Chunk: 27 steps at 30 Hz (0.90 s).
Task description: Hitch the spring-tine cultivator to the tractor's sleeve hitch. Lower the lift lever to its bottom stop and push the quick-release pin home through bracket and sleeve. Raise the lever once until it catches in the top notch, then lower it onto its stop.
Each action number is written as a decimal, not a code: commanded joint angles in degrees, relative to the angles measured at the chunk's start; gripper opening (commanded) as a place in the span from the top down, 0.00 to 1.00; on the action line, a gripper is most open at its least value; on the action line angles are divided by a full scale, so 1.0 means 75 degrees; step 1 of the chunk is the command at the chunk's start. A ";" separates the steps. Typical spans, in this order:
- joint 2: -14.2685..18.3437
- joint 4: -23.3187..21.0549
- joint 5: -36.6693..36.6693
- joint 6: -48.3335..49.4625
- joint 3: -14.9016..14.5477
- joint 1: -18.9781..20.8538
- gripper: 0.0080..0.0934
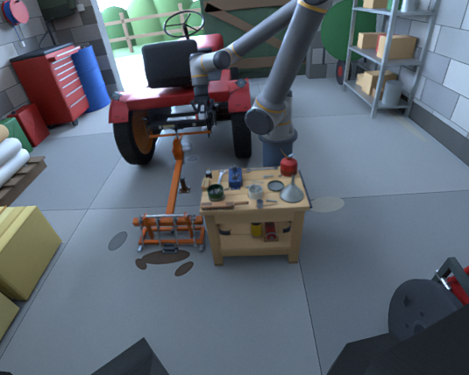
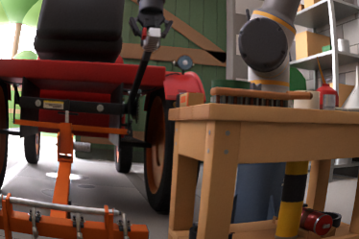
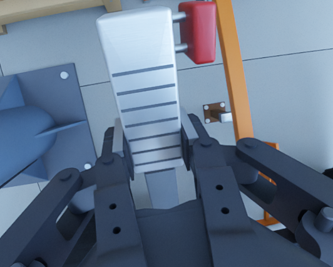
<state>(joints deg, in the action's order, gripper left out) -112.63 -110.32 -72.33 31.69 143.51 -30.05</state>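
At the rear of the red tractor (image 1: 177, 94), the lift lever (image 2: 140, 73) rises as a dark rod, tilted up to the right. Its ribbed white handle (image 3: 142, 84) is clamped in my gripper (image 3: 153, 145), which is closed on it. A red release tab (image 3: 197, 31) juts from the handle's side. The lever stands raised, level with the seat's lower edge. The orange cultivator (image 1: 170, 230) lies on the floor behind the tractor. Its drawbar (image 1: 175, 175) runs up to the orange crossbar (image 2: 69, 127) at the hitch. I cannot make out the quick-release pin.
The wooden workbench (image 1: 254, 210) stands just right of the cultivator, loaded with tools, a funnel and a red can. My arm's blue pedestal (image 1: 273, 149) is behind it. Yellow boxes (image 1: 15, 245) lie to the left, and shelving (image 1: 387, 52) stands along the right wall.
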 commanded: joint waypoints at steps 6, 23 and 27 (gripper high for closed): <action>-0.0006 0.0015 -0.0007 0.0000 -0.0010 0.0000 1.00; -0.0006 0.0015 -0.0007 0.0000 -0.0010 0.0000 0.64; -0.0006 0.0015 -0.0007 0.0000 -0.0010 0.0000 0.55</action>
<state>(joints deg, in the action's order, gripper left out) -112.66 -110.20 -72.38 31.70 143.49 -30.05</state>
